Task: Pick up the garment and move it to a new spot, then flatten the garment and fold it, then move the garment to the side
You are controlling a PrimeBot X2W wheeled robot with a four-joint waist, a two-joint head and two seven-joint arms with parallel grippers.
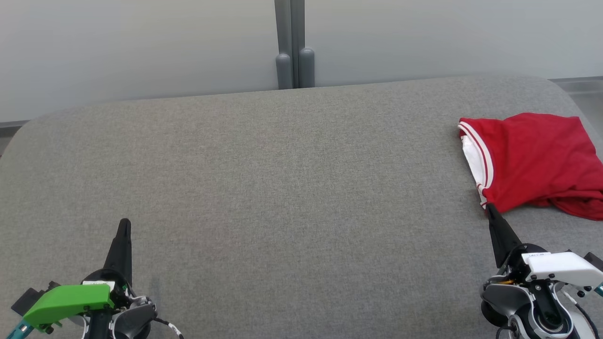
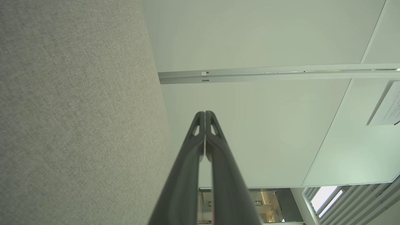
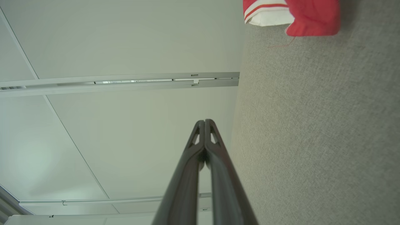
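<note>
A red garment [image 1: 537,162] with white striped trim lies loosely folded at the far right of the grey fabric table [image 1: 282,188]. My right gripper [image 1: 490,208] is pressed closed and empty, its tip near the garment's front corner. My left gripper [image 1: 124,223], fingers also together on nothing, sits well apart at lower left.

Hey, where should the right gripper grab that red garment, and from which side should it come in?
Probably the striped edge of the garment, at its near corner. That edge is thin and exposed, while the near right is bunched. The right gripper, shut, points at it: open and come from the near side.
</note>
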